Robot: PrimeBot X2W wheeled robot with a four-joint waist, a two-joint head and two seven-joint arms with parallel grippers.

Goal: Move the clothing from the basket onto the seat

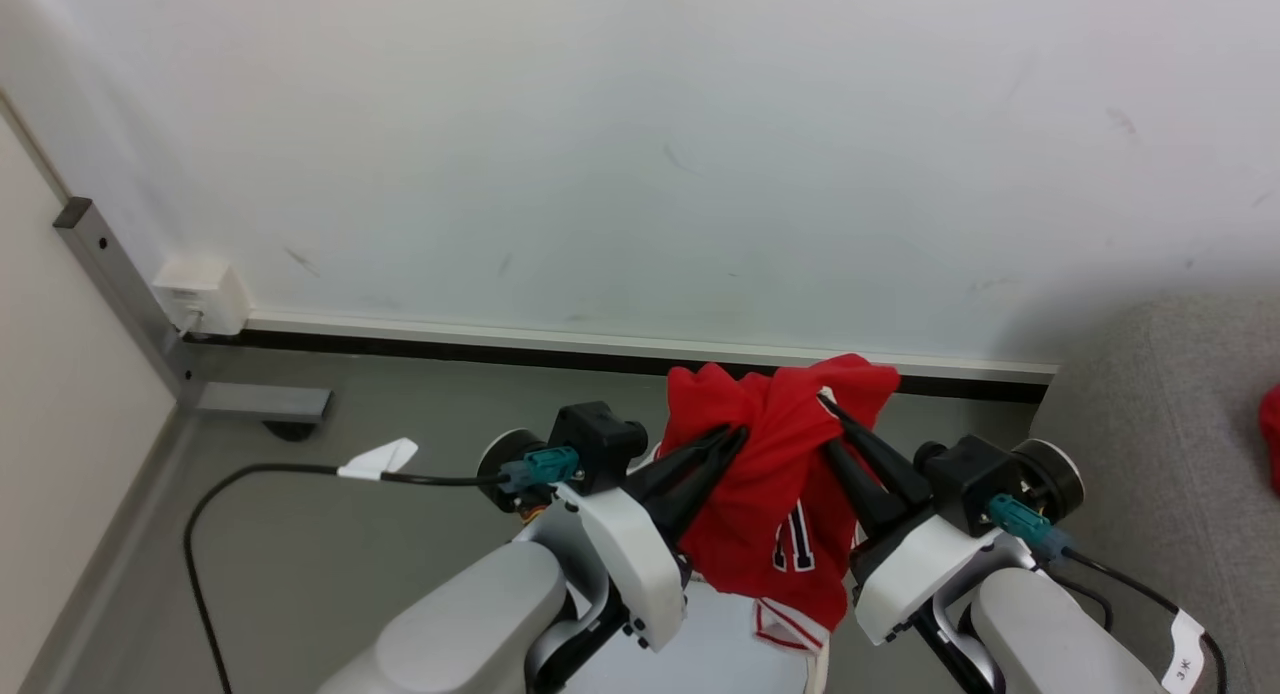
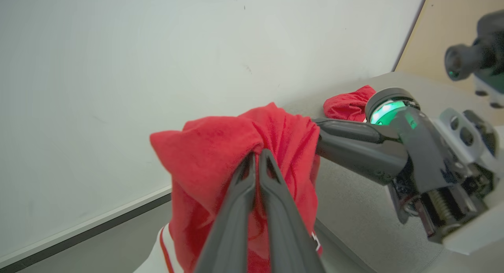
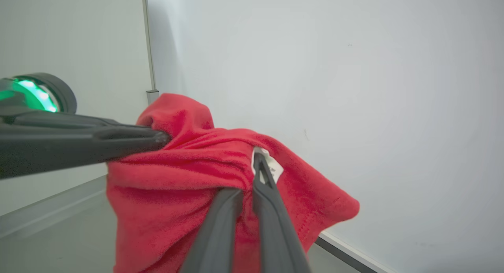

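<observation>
Both arms hold a soft red garment [image 1: 770,474] up in the air in front of the smooth white wall [image 1: 640,154], above the grey floor [image 1: 350,534]. The left gripper [image 1: 735,436] has its long dark tapered fingers pressed together on a bunched fold at the cloth's left. The right gripper [image 1: 824,402] pinches the upper right part, jaws nearly together on the fabric just by a small white label [image 3: 271,166]. Between the two grips the fleecy cloth gathers into deep creases, and below them it hangs in loose folds with dark, white-outlined lettering and a white, red-striped hem at the bottom. To the right sits the sofa [image 1: 1150,454], grey woven upholstery with a rounded edge, and a second garment [image 2: 348,104], crumpled and red, lies on it well apart from the held one.
</observation>
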